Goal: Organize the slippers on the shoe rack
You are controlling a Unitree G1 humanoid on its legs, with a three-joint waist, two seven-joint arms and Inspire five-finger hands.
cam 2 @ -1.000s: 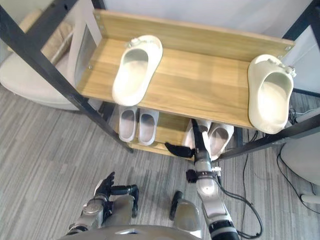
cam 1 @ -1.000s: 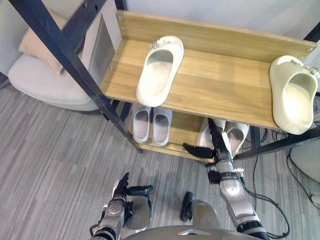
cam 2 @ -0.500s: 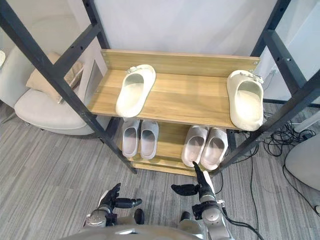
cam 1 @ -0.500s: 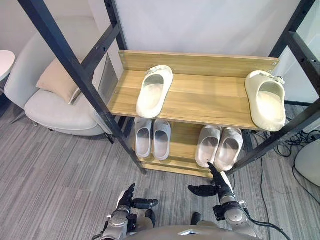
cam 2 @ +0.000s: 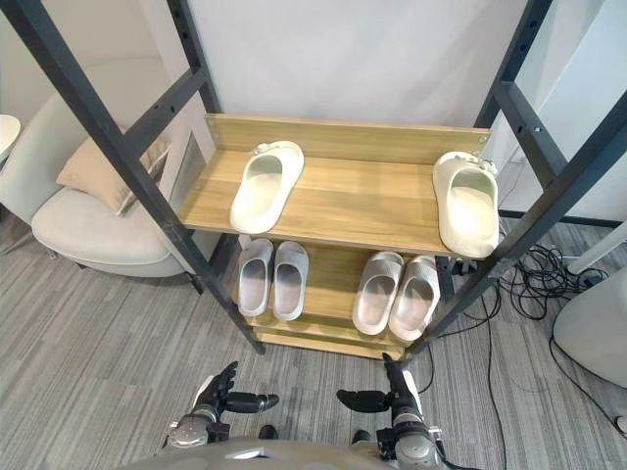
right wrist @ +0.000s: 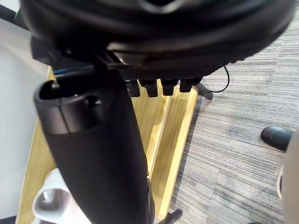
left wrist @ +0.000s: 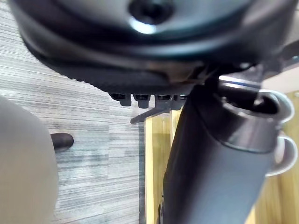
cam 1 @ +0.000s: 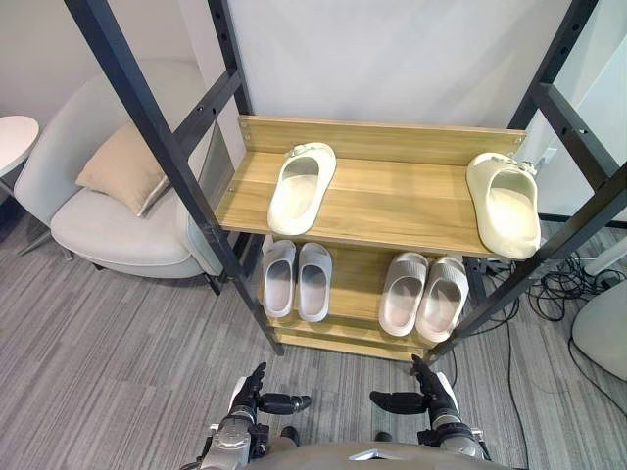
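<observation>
We see both arms held low before the shoe rack (cam 1: 402, 211), over the grey carpeted floor (cam 1: 118, 333). The left robot hand (cam 1: 247, 399) has its fingers straight and its thumb stretched out sideways toward the right robot hand (cam 1: 432, 395). The right one mirrors it, fingers straight and thumb pointing toward the left robot hand. Both are spread apart and hold nothing. On the upper shelf the left cream slipper (cam 1: 302, 186) lies at a slant, toe toward the back board. The right cream slipper (cam 1: 505, 203) lies at the shelf's right end, well apart from it. On the lower shelf the left pair of slippers (cam 1: 297, 279) stands side by side, pale grey, and the right pair of slippers (cam 1: 426, 294) lies slightly angled, the two touching.
</observation>
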